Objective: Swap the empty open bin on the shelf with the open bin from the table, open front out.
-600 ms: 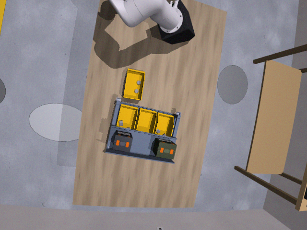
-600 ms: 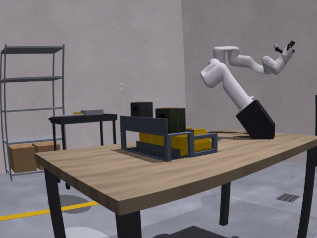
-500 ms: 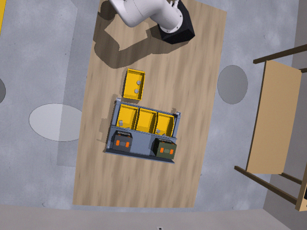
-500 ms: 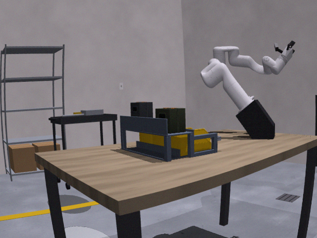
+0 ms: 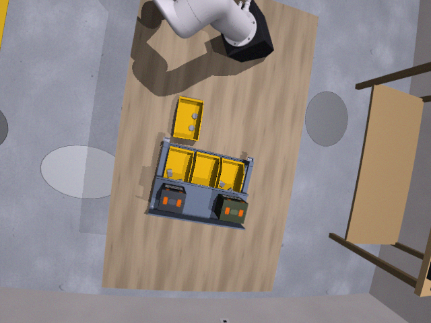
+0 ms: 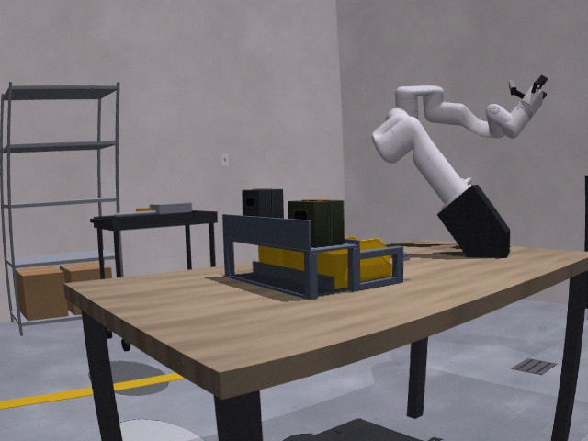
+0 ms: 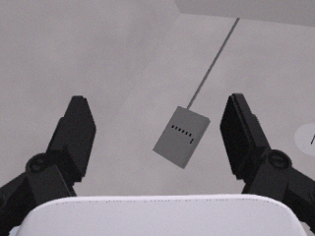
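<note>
- Table bin, top view: the yellow bin with two small round gray parts [image 5: 188, 118] stands on the wooden table [image 5: 209, 257] [image 6: 303, 327], apart from the shelf's near edge; the exterior view does not show its contents.
- Left shelf bin, top view: a yellow bin [image 5: 179, 161] holds a gray part.
- Dark gray case [image 5: 172, 200] [image 6: 262, 203]: it sits on the shelf's upper board, behind the left bin; the exterior view adds its side.
- Empty bin, top view: the yellow middle bin [image 5: 205, 168], the one to be taken out, lies in its place between two others.
- Right shelf bin, top view: a yellow bin [image 5: 232, 171] with a gray part inside.
- Green case [image 5: 231, 210] [image 6: 315, 222]: it sits at the right end of that board.
- Shelf [image 5: 200, 201] [image 6: 310, 279]: the exterior view reveals the frame's open side and back, with yellow bin walls within; from there the bins' contents cannot be told.
- Arm [image 5: 194, 17] [image 6: 429, 153]: the exterior view shows it whole on its black base [image 5: 250, 54] [image 6: 474, 228]; the top view cuts it off.
- Pincer [image 6: 527, 82] [image 7: 157, 111], exterior and wrist views: open, raised well apart from the bins, with nothing gripped. Between its fingers, the wrist view shows a gray wall box [image 7: 181, 138] in the background.
</note>
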Controlling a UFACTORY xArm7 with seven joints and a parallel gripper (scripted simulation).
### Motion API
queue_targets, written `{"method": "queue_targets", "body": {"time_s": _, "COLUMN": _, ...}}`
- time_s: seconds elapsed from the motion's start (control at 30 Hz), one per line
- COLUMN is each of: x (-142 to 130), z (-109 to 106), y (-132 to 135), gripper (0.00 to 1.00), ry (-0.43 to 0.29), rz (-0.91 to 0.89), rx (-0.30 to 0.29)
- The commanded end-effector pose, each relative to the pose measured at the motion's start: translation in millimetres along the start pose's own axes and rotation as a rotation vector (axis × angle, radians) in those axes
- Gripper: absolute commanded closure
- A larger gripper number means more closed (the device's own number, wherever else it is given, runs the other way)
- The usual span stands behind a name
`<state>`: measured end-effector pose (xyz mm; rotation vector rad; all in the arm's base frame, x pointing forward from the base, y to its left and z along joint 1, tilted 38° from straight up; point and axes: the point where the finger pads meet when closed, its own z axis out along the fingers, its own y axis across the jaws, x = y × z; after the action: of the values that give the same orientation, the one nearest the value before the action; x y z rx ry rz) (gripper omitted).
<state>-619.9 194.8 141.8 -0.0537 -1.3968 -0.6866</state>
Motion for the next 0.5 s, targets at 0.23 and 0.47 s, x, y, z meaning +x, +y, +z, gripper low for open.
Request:
{"method": "queue_targets", "body": {"time_s": 0.23, "x": 1, "z": 2, "y": 5, "gripper": 0.00, "ry": 0.003, "rz": 0.000, "rx": -0.010}}
{"method": "queue_targets", "body": {"time_s": 0.47, "x": 0, "z": 2, "y": 14, "gripper": 0.00, "ry": 0.000, "rz": 0.001, "rx": -0.031}}
